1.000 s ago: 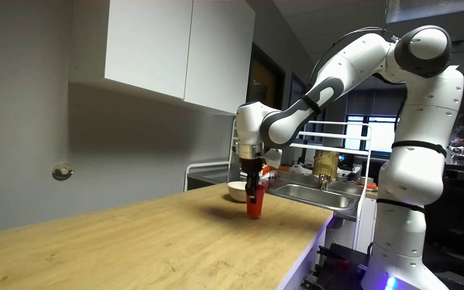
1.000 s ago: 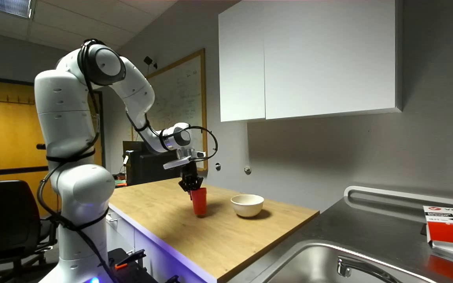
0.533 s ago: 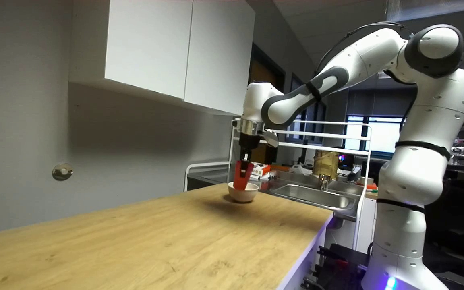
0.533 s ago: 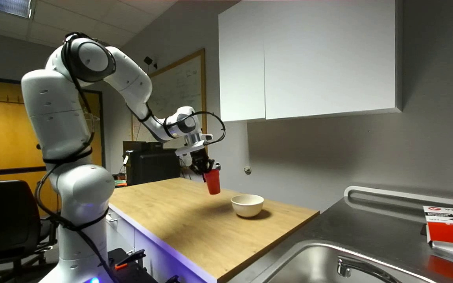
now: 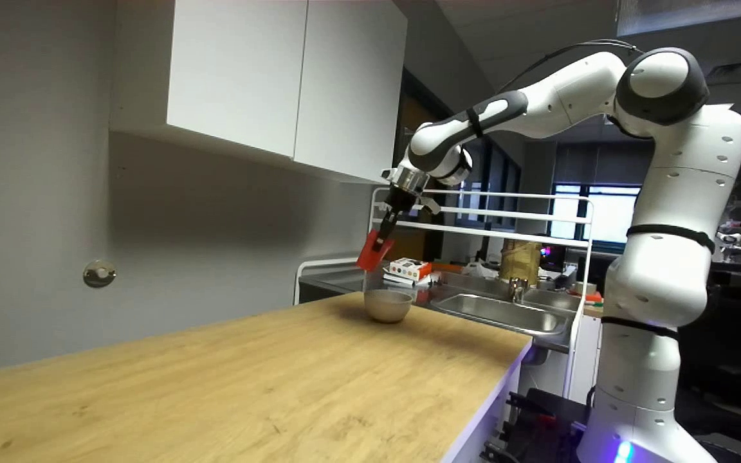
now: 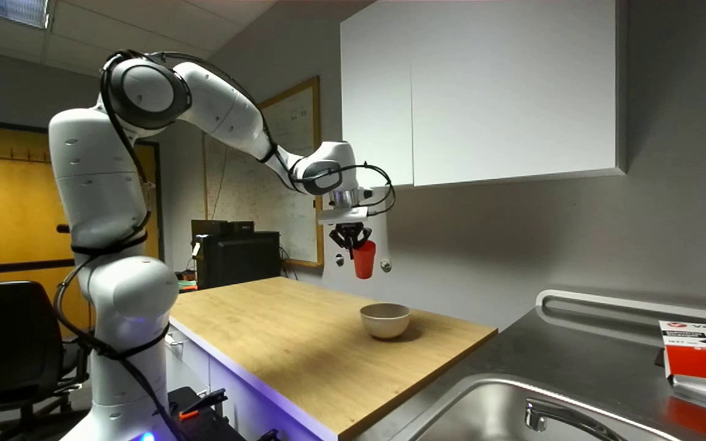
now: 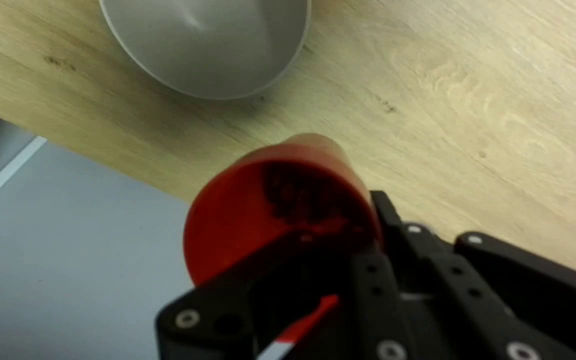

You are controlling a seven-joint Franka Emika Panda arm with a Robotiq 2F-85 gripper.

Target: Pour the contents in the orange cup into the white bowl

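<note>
My gripper (image 5: 380, 243) is shut on the wall of the orange cup (image 5: 370, 254), with one finger inside it and one outside. The cup hangs in the air, well above the table, and leans in an exterior view. It shows beside the gripper (image 6: 353, 248) as a red cup (image 6: 364, 260) in an exterior view. In the wrist view, dark contents (image 7: 303, 192) lie inside the cup (image 7: 228, 215) by the gripper (image 7: 375, 230). The white bowl (image 5: 388, 306) stands upright on the table, below the cup, and also shows in an exterior view (image 6: 385, 321). The wrist view shows the bowl (image 7: 208, 50) apart from the cup.
The wooden tabletop (image 6: 304, 331) ends near a steel sink (image 6: 494, 410). White cabinets (image 5: 242, 71) hang above the table along the wall. A white rack (image 5: 473, 212) stands by the sink. A red and white box (image 6: 705, 352) lies beside the sink.
The cup has risen from the table in my gripper and moved towards the bowl's side. It now hangs higher and leans more in an exterior view. The bowl has stayed in place.
</note>
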